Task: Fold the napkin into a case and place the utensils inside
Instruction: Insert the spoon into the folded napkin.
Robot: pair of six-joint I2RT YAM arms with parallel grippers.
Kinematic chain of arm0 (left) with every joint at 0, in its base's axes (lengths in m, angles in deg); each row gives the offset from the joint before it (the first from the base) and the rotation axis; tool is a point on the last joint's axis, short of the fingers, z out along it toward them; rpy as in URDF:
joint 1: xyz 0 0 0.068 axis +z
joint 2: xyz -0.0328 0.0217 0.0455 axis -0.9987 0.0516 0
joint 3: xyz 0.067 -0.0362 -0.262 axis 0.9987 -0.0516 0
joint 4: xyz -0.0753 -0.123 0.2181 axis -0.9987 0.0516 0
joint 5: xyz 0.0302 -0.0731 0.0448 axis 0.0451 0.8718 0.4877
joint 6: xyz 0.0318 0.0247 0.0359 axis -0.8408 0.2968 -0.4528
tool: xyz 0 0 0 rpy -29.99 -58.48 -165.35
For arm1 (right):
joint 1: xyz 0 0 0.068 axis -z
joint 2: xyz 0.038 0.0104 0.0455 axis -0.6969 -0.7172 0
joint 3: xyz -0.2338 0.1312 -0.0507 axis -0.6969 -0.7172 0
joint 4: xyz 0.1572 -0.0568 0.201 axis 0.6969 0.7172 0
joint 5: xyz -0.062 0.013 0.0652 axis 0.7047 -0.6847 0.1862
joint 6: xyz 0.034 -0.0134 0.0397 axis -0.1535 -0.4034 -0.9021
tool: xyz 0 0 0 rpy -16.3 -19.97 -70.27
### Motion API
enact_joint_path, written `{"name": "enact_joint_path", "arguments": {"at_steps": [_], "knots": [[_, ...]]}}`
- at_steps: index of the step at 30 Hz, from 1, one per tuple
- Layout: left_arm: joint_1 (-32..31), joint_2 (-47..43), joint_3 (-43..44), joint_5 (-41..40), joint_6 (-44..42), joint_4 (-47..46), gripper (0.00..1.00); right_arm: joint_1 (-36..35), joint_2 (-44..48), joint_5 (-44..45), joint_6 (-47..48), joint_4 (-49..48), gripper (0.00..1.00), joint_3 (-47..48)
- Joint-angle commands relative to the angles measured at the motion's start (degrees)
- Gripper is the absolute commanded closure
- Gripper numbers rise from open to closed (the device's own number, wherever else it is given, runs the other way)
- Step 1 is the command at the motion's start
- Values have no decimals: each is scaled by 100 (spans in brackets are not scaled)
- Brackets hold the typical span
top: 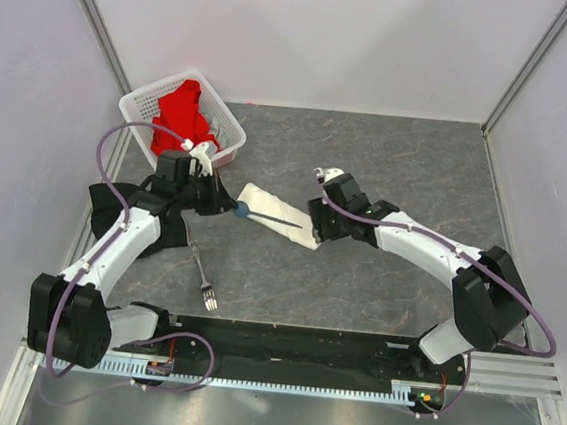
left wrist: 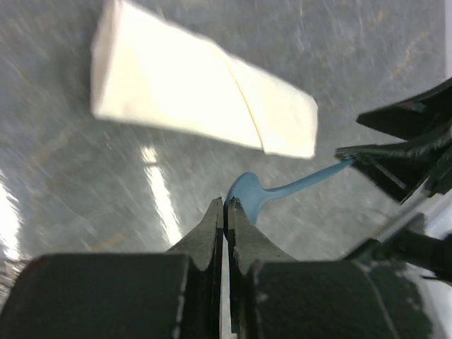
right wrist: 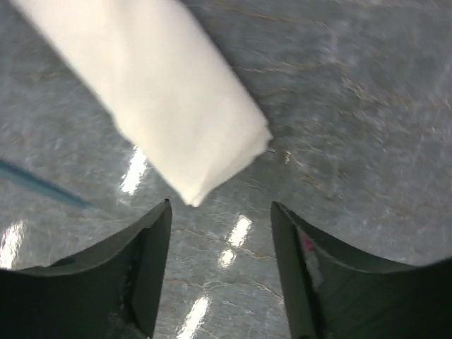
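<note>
Blue spoon (left wrist: 247, 192), bowl in the pinching left claw (left wrist: 224, 206), handle rightward along the diagonal case (left wrist: 205, 99); right claw (right wrist: 220, 206) spread.

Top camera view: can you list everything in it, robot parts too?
napkin: one, cream-white, folded strip, mid-table
spoon: one, blue, by the napkin, bowl in the left jaws
fork: one, silver, on the table near the left arm
basket: one, white, far left corner
red cloth: one, red, in the basket
black cloth: one, black, under the left arm
table: one, grey, beneath everything
left arm: one, white and black, jaws shut on the spoon
right arm: one, white and black, jaws open by the napkin
</note>
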Motion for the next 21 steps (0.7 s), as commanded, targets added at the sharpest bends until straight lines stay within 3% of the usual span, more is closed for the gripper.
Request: {"name": "enact_joint_path", "arguments": {"at_steps": [1, 4, 7, 11, 21], "knots": [[257, 511, 615, -153, -1110, -440, 98, 608, -90, -635, -1066, -127, 46, -293], [670, 940, 705, 330, -1339, -579, 98, 890, -125, -1058, -1295, -294, 55, -417], [1074, 1345, 923, 867, -1577, -397, 98, 987, -55, -1244, -1322, -391, 57, -522], [1111, 1644, 1117, 782, -2278, -273, 98, 1189, -63, -1665, -1366, -540, 57, -628], [1129, 2304, 1574, 790, -2711, -264, 98, 1532, -485, -2281, -1462, -1129, 57, -760]]}}
